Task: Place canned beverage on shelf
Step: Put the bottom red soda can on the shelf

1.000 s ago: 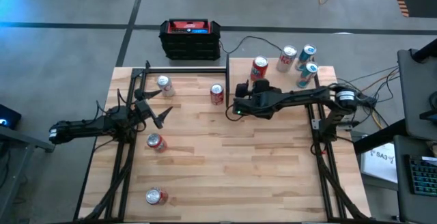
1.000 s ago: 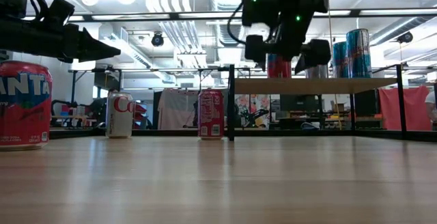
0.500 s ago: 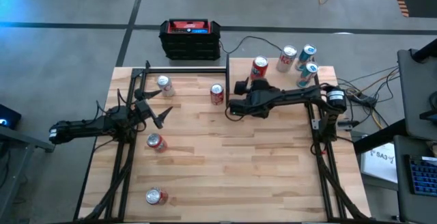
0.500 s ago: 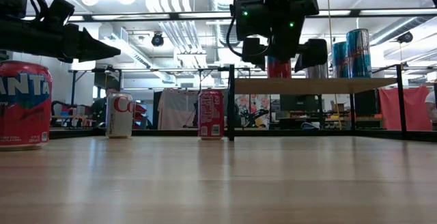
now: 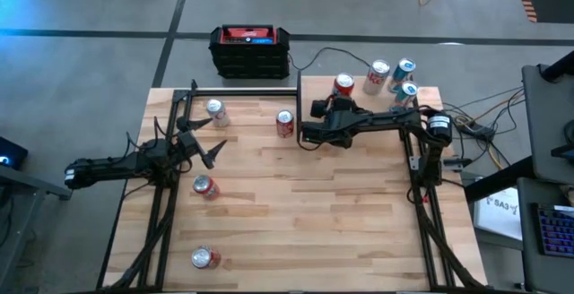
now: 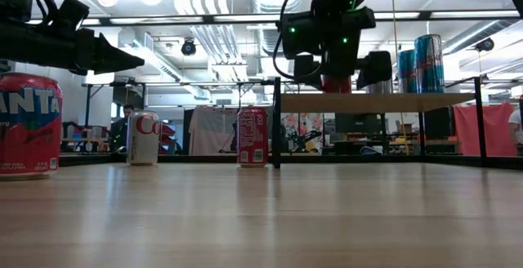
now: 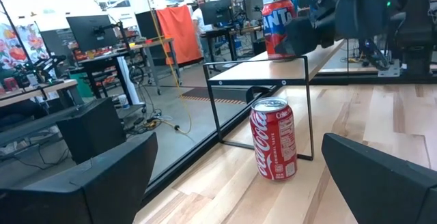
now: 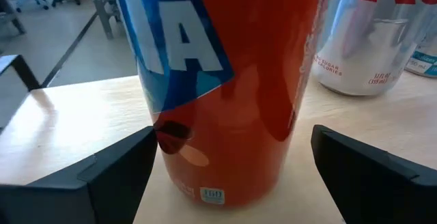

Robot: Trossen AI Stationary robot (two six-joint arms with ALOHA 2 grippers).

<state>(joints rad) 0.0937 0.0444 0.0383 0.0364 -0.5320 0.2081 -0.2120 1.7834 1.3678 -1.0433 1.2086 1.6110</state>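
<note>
The left gripper (image 5: 204,147) hangs over the left part of the table (image 5: 296,222) with its fingers spread wide and nothing between them. Just beyond it toward the back edge stands a silver can (image 5: 215,111), just nearer than it a red can (image 5: 205,186), and well nearer, by the front edge, another red can (image 5: 203,257). Ahead of its open fingers a red cola can (image 7: 274,147) stands upright beside the black corner post of the shelf (image 7: 283,69). The middle and front of the table between the two arms lie bare — plenty of free wood there. Right of that, the right gripper (image 5: 325,122) reaches over the left end of the shelf, which is a pale board on thin black posts at the back right of the table. Its fingers stand apart on either side of the red and blue soda can (image 8: 218,87) without pinching it, with a gap showing only at the right side. That can stands upright on the shelf board, near its left edge — red body, blue panel with large white letters. Beyond the gripper to the right, three more cans share the shelf: a white and red one (image 5: 378,76) and two tall blue ones (image 5: 405,72). They stand close together, which leaves little room that way.
</note>
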